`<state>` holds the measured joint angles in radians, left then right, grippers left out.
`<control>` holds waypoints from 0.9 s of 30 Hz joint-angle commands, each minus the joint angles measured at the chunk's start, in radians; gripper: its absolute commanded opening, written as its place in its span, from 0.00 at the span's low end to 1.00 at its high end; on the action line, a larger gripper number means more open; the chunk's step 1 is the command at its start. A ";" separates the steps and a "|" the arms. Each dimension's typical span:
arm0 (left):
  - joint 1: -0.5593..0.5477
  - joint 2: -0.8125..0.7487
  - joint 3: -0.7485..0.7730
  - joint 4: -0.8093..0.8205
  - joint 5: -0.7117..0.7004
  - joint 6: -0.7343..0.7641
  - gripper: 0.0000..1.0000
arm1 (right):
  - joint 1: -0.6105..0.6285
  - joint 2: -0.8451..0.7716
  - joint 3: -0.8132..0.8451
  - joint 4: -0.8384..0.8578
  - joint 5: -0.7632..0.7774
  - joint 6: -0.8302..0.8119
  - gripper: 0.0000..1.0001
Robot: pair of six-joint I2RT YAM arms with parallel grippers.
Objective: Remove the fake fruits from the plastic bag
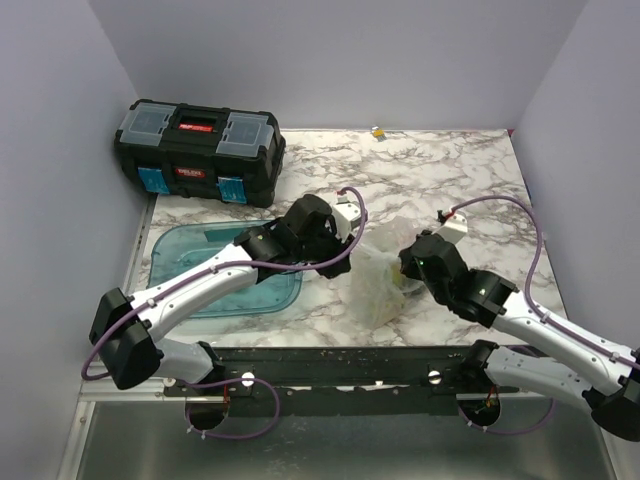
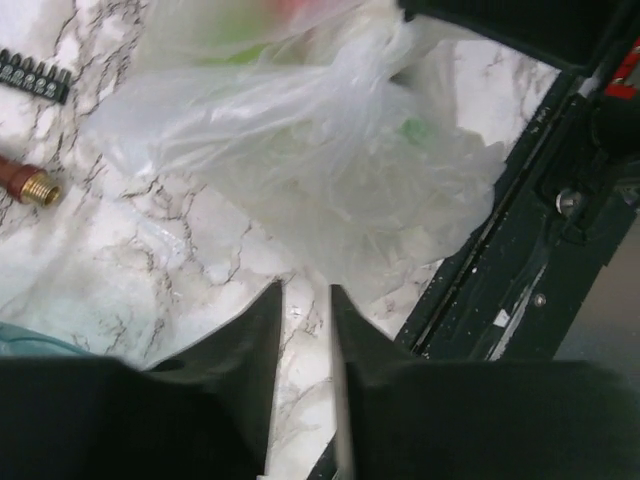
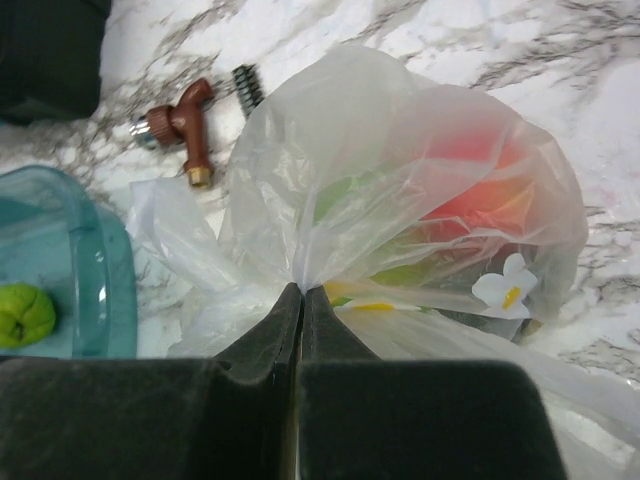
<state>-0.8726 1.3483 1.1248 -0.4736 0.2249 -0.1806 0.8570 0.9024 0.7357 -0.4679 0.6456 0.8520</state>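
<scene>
Pinch grip of the right gripper (image 3: 300, 292): both jaws are closed flat on a gathered fold of the plastic bag (image 3: 400, 180), which lies on the marble table (image 3: 620, 60) between the two arms. The left gripper (image 2: 305, 300) has its jaws a narrow slit apart with bare tabletop showing between them. It holds nothing, and the bag's edge lies just beyond its tips. The fake fruits (image 3: 470, 200) show as red and green shapes through the film, most inside. A lime-green fruit (image 3: 22, 315) sits apart in the blue tray (image 3: 95, 270). Judged progress: bag secured, one fruit extracted, the rest of the emptying left to do.
</scene>
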 commanded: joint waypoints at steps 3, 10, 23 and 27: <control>-0.005 0.024 0.076 -0.028 0.193 -0.047 0.43 | -0.001 -0.042 -0.001 0.166 -0.296 -0.168 0.01; -0.044 0.174 0.291 -0.239 0.071 -0.007 0.59 | -0.001 -0.014 0.003 0.218 -0.411 -0.162 0.01; -0.080 0.178 0.192 -0.203 -0.060 0.038 0.51 | -0.001 -0.022 0.006 0.187 -0.339 -0.140 0.01; -0.080 0.180 0.197 -0.217 -0.118 0.036 0.33 | -0.001 -0.053 -0.009 0.179 -0.280 -0.110 0.01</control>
<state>-0.9470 1.5341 1.3224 -0.6376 0.2081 -0.1619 0.8574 0.8932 0.7338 -0.2893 0.2714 0.7128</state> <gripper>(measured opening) 0.414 0.012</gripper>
